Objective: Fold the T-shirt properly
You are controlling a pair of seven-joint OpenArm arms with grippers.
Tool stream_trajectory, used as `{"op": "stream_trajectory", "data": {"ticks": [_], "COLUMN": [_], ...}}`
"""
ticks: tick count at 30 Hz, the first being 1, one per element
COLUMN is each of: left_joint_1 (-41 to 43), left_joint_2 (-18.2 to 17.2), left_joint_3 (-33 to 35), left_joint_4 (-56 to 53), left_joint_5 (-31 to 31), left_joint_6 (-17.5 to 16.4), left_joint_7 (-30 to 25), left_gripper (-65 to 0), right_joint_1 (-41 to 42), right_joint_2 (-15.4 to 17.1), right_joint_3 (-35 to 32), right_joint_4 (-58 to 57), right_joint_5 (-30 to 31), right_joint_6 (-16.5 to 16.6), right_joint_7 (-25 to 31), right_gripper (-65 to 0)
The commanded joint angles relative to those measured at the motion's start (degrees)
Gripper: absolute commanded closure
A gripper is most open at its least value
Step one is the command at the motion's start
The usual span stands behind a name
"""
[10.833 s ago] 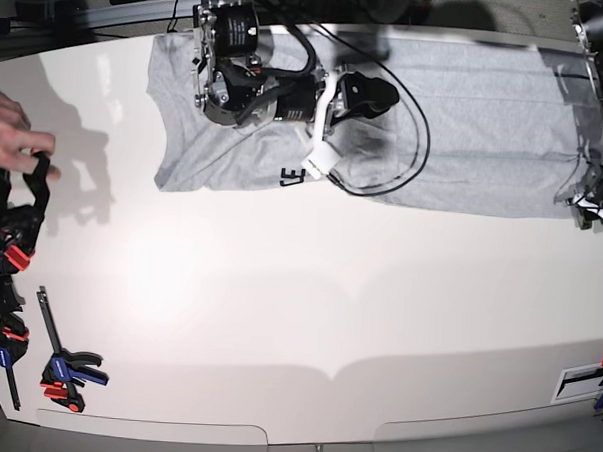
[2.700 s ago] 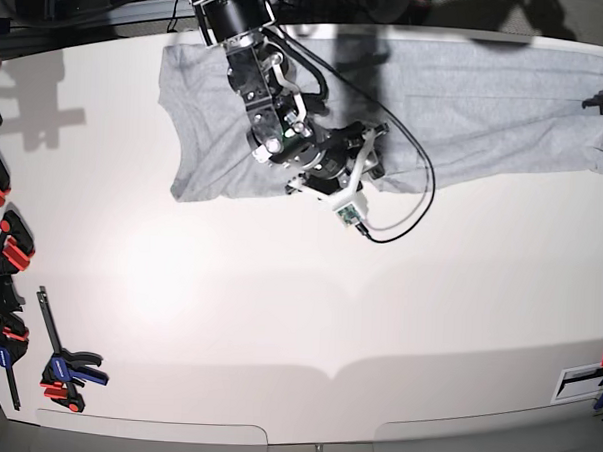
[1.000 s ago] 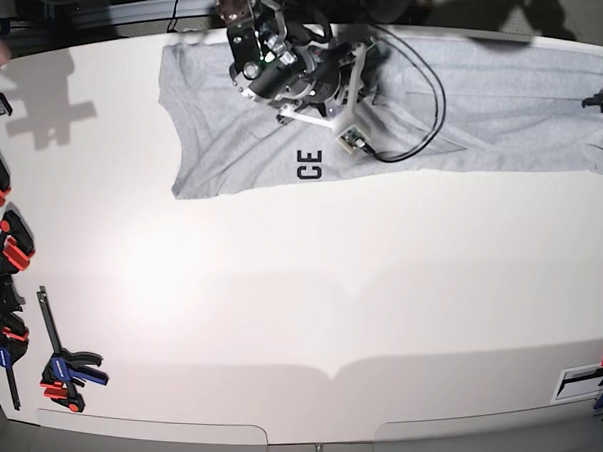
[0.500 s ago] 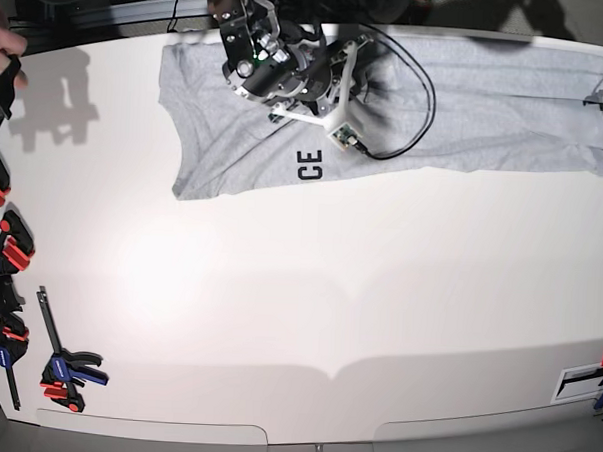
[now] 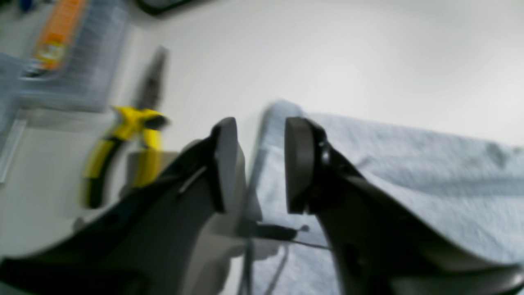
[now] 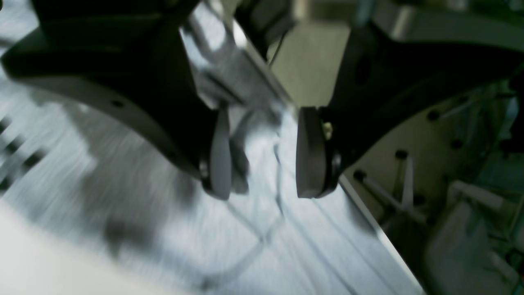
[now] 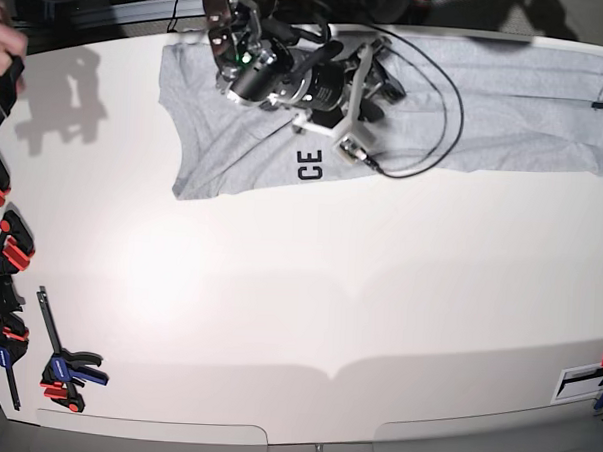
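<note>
We see the light heather-grey cotton T-shirt (image 7: 526, 121) lying flat but creased along the far side of the white worktop (image 7: 278, 305), with black block lettering (image 7: 309, 165) near its near edge. The right end effector (image 6: 266, 155) is open over the T-shirt, left of its middle in the base view. The left end effector (image 5: 262, 166) is open too, its tips apart at the T-shirt's right-hand end; whether they touch the fabric we cannot tell.

The T-shirt's long axis runs left to right across the base view, roughly along the worktop's far edge. Its left-hand end flares towards the near side, while the right-hand end is narrower. We cannot tell which way the collar points.

In the left wrist view, yellow-and-black pliers (image 5: 147, 123) lie beside that right-hand end, apart from the fabric. Red, blue and black clamps (image 7: 65, 366) sit at the worktop's left side.
</note>
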State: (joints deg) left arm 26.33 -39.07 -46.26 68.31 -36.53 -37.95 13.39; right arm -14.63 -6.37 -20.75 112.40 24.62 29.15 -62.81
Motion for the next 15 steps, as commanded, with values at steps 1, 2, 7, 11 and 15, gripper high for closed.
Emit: {"op": "stream_trajectory", "data": {"ticks": [1, 2, 7, 11, 15], "left_joint_1": [0.17, 0.2, 0.17, -1.57, -5.75], "left_joint_2": [-1.73, -1.75, -1.68, -0.17, 0.96], "left_joint_3": [-1.64, -2.49, -3.58, -3.58, -3.58], "left_joint_4": [0.79, 0.79, -1.18, -7.3, -16.81], "left_joint_5": [-0.98, -1.03, -7.78, -10.1, -12.46], "left_joint_6": [-0.15, -0.11, 13.03, 13.16, 11.54], "left_joint_7": [-1.33, -0.22, 8.5, 8.48, 8.5], "left_gripper": [-25.6, -30.7, -43.4, -43.4, -43.3], "right_joint_1": [0.39, 0.5, 0.66, 0.66, 0.66], "right_joint_2": [-0.76, -0.94, -2.38, -2.63, -2.63], "right_joint_3": [-0.11, -0.11, -0.11, -0.11, -0.11], "right_joint_4": [2.16, 3.17, 4.63, 4.63, 4.63], "right_joint_5": [1.57, 1.53, 1.07, 1.09, 1.07], "right_joint_6": [1.07, 1.42, 1.51, 1.51, 1.51], "right_joint_7": [2.14, 3.34, 7.21, 7.39, 7.34], "right_gripper": [-25.4, -25.4, -25.4, -25.4, -25.4]}}
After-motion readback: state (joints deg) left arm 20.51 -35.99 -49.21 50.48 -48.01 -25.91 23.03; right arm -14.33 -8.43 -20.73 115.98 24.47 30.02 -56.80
